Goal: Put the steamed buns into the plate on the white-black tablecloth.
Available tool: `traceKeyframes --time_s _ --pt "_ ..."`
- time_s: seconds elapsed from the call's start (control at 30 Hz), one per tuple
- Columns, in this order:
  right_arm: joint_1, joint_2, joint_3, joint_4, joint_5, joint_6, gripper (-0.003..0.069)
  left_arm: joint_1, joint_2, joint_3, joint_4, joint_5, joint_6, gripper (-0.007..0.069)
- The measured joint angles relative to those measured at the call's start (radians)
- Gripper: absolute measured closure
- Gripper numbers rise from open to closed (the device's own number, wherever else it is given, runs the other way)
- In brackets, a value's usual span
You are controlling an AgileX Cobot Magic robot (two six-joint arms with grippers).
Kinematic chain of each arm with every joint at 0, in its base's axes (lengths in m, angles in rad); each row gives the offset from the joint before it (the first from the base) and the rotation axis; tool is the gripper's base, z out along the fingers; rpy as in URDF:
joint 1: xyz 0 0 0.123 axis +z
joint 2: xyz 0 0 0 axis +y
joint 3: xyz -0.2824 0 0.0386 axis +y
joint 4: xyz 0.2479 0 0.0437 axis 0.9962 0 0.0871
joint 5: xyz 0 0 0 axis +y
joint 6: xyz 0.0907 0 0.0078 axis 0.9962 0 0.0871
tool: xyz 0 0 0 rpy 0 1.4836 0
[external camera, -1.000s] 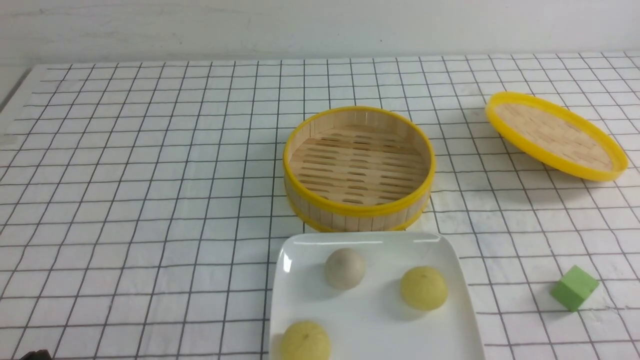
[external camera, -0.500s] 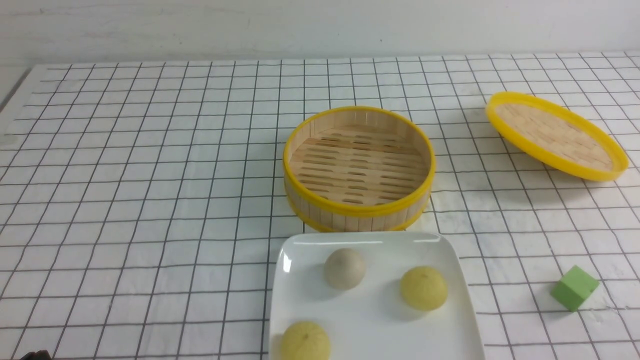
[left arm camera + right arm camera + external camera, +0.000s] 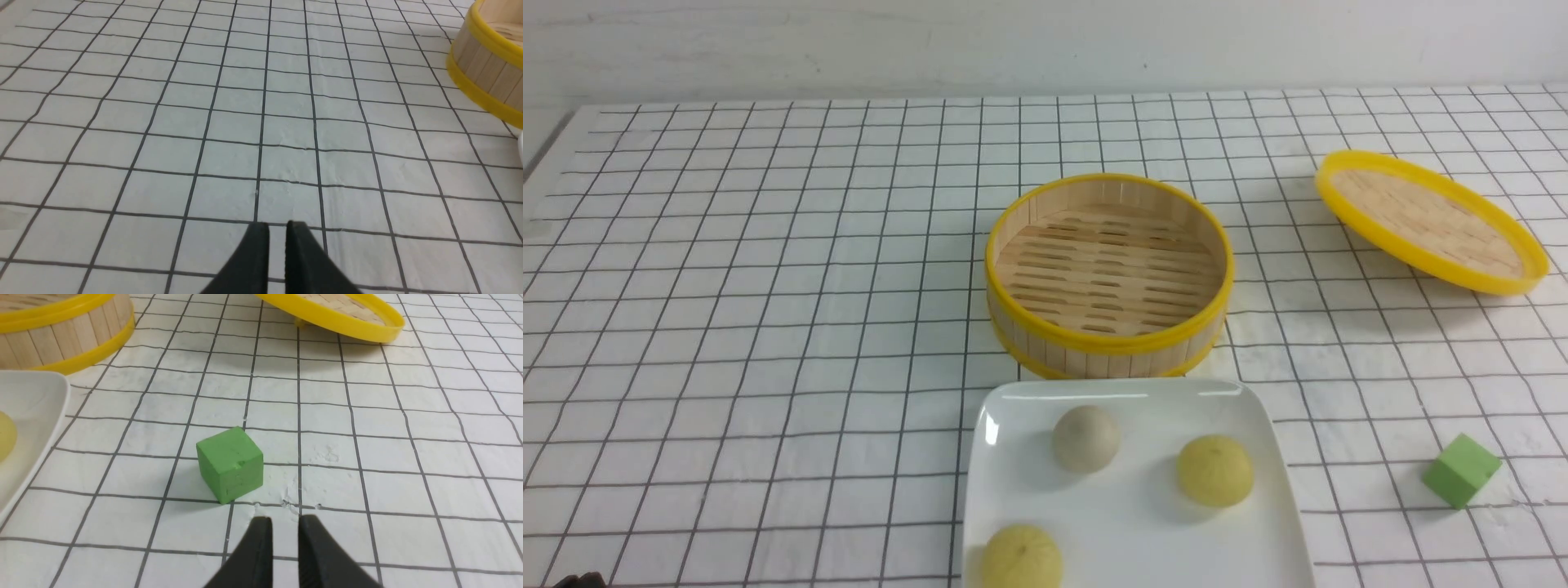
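- Left wrist view and right wrist view are showing left gripper (image 3: 278, 225) and right gripper (image 3: 285, 519) empty, tips standing slightly apart.
- At lower centre of the front view, three buns (image 3: 1086, 439) are resting in the plate (image 3: 1143, 555); good finishing is probably meaning keeping arms away.

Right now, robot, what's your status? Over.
Both grippers slightly open, holding nothing; all three small round buns, two yellow, one greyish-beige, on glossy white square plate; nothing in the way.
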Motion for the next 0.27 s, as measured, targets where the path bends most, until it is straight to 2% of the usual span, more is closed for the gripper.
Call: traceKeyframes --time_s 0.27 --pt "0.0 0.0 0.0 0.0 0.0 0.0 0.0524 0.0 0.0 0.0 0.002 0.002 0.0 0.0524"
